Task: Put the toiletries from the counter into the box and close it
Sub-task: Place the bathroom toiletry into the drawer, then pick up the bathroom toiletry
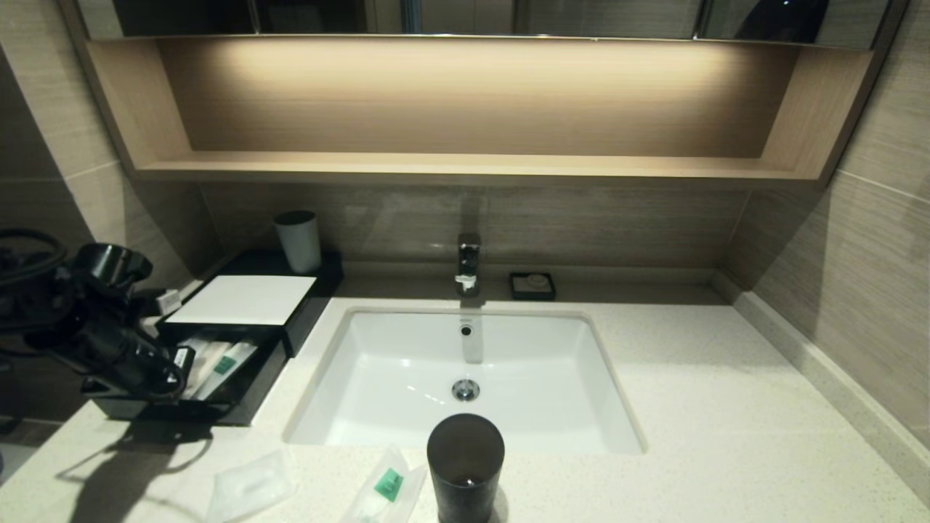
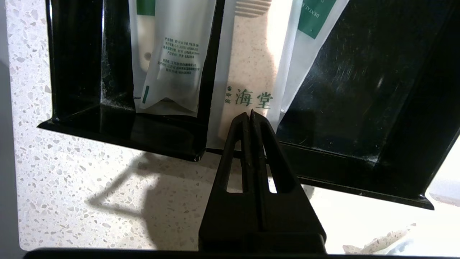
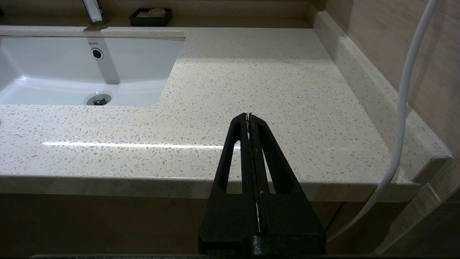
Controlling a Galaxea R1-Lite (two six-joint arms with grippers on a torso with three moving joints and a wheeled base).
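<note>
Over pull-out tray (image 2: 359,108), left gripper (image 2: 250,114) clenched, empty; packet (image 2: 248,72) overhangs tray front wall: you risk jamming box (image 1: 240,299) closure. Right gripper (image 3: 248,117) clenched, idle off counter (image 3: 251,90) edge.

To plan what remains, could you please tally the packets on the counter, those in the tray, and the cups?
Packets on the counter: 2 (squarish packet, long packet)
Packets in the tray: 4 (striped packet, packet beneath it, comb packet, dental packet)
Cups: 2 (dark cup, pale cup)
Total: 8
</note>
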